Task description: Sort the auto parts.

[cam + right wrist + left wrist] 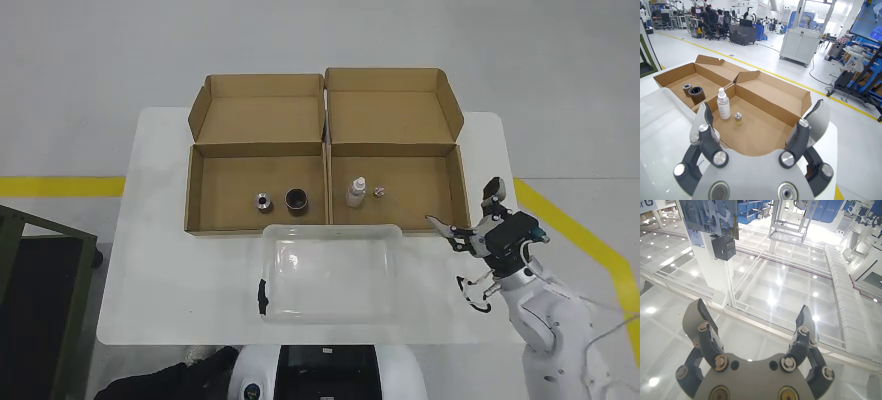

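Bearing (297,200) and cylinder (262,201) stand in the left box (225,185); bottle (356,192) and fitting (379,189) stand in the right box (420,185). Both boxes sit along the tabletop's (150,280) far edge, with a tray (330,230) at the near edge. Right tool (762,106), by the right edge, gapes wide and grips nothing. Left tool (752,305) does likewise, aimed at the ceiling. Judgement: all four parts are boxed and sorting appears complete; the next move calls only for retracting the arms. Bottle label unreadable.

Robotics lab hall, yellow floor lines (772,74), other robots (748,13), office chairs (712,20), framed cabinet (800,43)
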{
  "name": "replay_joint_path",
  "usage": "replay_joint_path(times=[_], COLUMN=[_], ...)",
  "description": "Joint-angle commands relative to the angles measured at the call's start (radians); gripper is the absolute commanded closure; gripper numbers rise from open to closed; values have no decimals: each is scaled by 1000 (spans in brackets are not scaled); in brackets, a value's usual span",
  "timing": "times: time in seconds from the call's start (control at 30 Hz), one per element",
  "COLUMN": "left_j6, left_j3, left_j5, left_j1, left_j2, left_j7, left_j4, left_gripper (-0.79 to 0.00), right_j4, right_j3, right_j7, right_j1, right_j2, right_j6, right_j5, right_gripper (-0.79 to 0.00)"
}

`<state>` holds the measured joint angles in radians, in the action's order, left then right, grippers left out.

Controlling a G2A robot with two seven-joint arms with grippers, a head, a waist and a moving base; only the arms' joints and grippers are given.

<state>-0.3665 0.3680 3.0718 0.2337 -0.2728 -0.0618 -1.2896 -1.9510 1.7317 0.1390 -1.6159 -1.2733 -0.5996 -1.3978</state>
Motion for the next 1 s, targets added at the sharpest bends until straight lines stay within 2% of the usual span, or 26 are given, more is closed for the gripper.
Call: replay_joint_path(times=[0.0, 0.33, 0.97], left_j6=[0, 0, 0], left_j3=[0, 0, 0], left_j5=[0, 0, 0], left_j1=[0, 0, 0], left_j2=[0, 0, 0], left_j7=[0, 0, 0], left_j4=[0, 0, 0], left_gripper=[-785, -785, -784], right_j4=[-4, -7, -7], right_j3=[18, 66, 66], right_j7=[7, 20, 20], right_j1=[-20, -76, -76], right_j2=[3, 10, 10], right_j6=[1, 27, 27], right_j5=[1, 28, 28], right_gripper=[-785, -785, -785])
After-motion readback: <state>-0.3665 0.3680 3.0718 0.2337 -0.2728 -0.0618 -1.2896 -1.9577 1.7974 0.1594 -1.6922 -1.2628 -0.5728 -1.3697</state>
